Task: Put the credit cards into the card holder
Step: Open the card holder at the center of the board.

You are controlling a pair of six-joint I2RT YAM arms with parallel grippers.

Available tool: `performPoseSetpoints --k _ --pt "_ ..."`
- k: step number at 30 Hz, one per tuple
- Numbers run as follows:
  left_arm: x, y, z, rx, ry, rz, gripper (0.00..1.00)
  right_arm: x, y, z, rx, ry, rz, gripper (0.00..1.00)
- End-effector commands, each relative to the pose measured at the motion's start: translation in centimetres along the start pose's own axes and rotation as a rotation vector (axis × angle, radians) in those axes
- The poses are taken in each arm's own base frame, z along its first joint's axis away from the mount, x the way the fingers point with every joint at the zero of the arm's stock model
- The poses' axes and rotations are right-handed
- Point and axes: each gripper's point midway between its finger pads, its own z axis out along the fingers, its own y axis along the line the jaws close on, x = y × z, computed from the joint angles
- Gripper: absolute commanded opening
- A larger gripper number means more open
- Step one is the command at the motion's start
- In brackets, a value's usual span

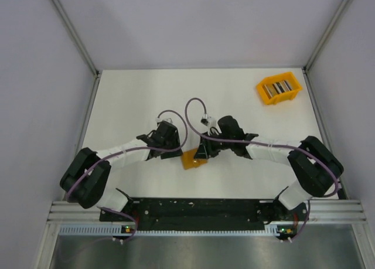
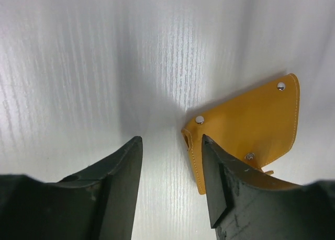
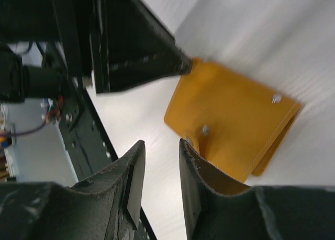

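Holder: small flat mustard-orange folding wallet, lies shut on white worktop, near centre, btwn the two arms. Smooth matte face, stitched edges, small metal studs. Thin, small tab standing proud at the edge by a stud. Lining not visible.

L pincer: wide, empty, bare worktop in the gap. One finger overlaps the holder's corner; touching or just above, can't tell. R pincer: narrow gap, nothing in it, one finger over the holder's edge by a stud.

Cards: striped black/white/grey row of thin rect. plastic cards sits in bright orange plastic bin, far right, well apart from holder. None in holder yet.

Risks, as I judge:
- Holder is flat and slick on a smooth worktop, so a one-sided push prob. slides or spins it instead of opening it.
- Both pincers crowd one small item, so finger-to-finger collision is likely if both close in.
- Flap may spring shut if not pinned.
- Cards packed tight and thin, so a grab could take two or drop one.
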Motion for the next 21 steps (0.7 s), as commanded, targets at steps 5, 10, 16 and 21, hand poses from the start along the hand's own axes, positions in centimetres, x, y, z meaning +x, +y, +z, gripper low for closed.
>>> performPoseSetpoints --k 5,10,16,21 --pt "-1.3 -0.6 -2.0 0.055 -0.066 0.051 0.56 -4.5 -2.3 3.7 0.086 -0.038 0.108 0.30" --pt "-0.9 -0.8 -1.6 0.062 -0.042 0.063 0.54 -3.5 -2.4 4.2 0.056 0.011 0.102 0.28" --pt "-0.7 -1.0 -0.8 0.066 -0.024 0.061 0.51 -1.3 -1.7 3.7 0.000 0.092 0.070 0.25" --pt "-0.5 -2.2 -0.9 0.120 -0.003 0.064 0.51 0.6 -1.1 2.8 -0.054 0.128 0.044 0.24"
